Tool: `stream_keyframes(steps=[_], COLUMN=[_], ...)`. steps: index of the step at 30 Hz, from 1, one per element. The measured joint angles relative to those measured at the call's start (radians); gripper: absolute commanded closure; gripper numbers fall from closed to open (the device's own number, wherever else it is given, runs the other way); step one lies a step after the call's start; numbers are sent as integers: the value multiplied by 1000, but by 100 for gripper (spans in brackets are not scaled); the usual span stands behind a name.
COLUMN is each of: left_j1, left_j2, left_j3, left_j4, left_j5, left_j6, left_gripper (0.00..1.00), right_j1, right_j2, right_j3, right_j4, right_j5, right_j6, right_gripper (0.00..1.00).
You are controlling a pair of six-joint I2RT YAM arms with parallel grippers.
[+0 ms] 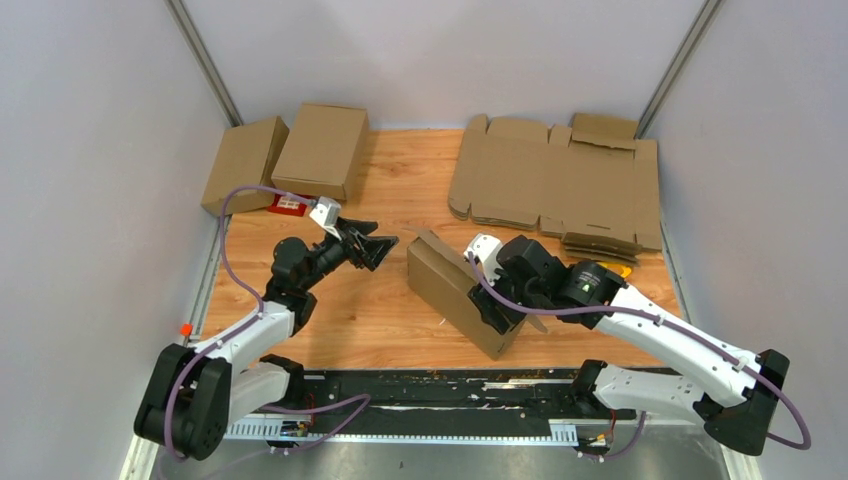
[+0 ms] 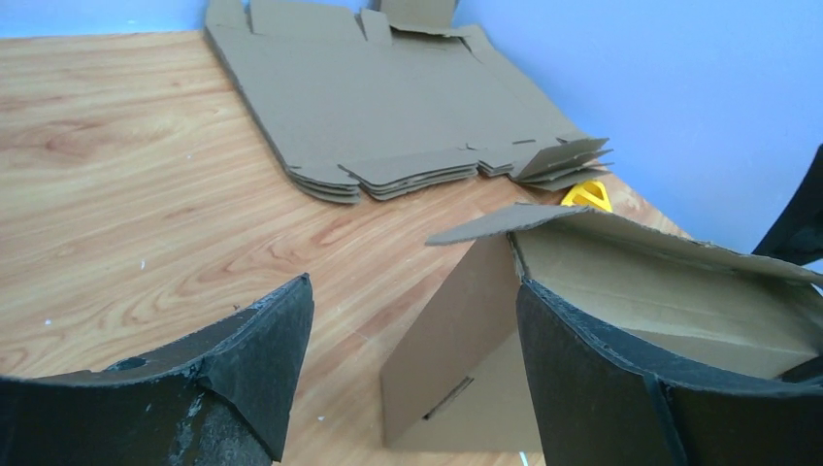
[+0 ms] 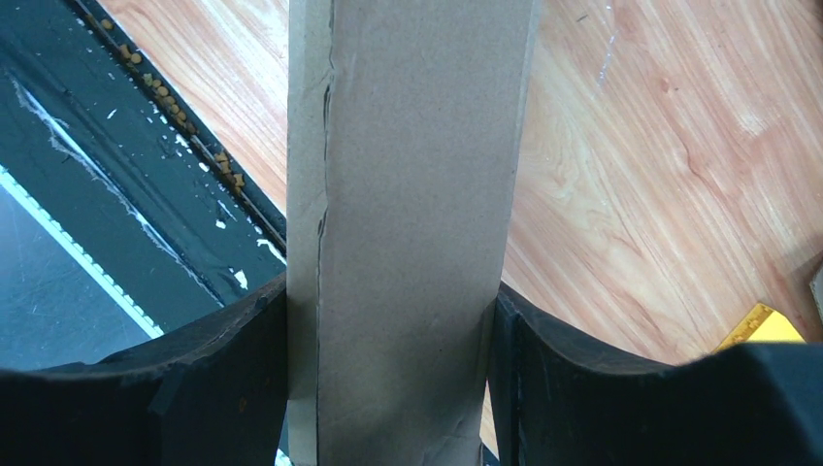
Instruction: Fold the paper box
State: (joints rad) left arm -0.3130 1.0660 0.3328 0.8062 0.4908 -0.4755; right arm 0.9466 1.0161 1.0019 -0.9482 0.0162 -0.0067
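top, paper box (image 1: 462,288): middle of the bench (image 1: 380,320), lying diagonally from back-left to near-right, top flap partly raised.
top, left end effector (image 1: 378,250): jaws spread wide and empty. It points at the box's left end, just beside it, with no contact visible.
top, right end effector (image 1: 500,312): clamped on the box's near-right end.
top, rest: stack of flat cardboard sheets (image 1: 555,185) back right. Two closed cartons (image 1: 322,150) back left, with a red card (image 1: 290,205) just in front of them. Yellow piece (image 1: 620,268) beside the right arm.
left wrist, left end effector (image 2: 412,325): fingers (image 2: 262,359) wide apart, nothing gripped.
left wrist, paper box (image 2: 670,282): ahead and to the right. Interior visible, and the lid flap overhangs the end wall. The sheet stack (image 2: 388,97) and yellow piece (image 2: 587,194) lie beyond it.
right wrist, right end effector (image 3: 393,320): both fingers (image 3: 223,374) pressed against a cardboard wall of the paper box (image 3: 408,194), one on each side.
right wrist, rest: wood bench (image 3: 631,146) on the right, black rail (image 3: 146,184) on the left.
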Motion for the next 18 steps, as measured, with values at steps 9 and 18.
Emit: stream_keyframes(steps=[9, 18], left_j1=[0, -2], left_j2=[44, 67], left_j3=[9, 20], left_j4=[37, 82], left_j5=[86, 145], left_j6=[27, 17], left_gripper=[27, 43], right_j1=[1, 7], right_j2=[0, 24], right_j3=[0, 9], right_j4=[4, 6], right_j5=[-75, -87], right_j6=[-5, -6], right_gripper=[39, 39])
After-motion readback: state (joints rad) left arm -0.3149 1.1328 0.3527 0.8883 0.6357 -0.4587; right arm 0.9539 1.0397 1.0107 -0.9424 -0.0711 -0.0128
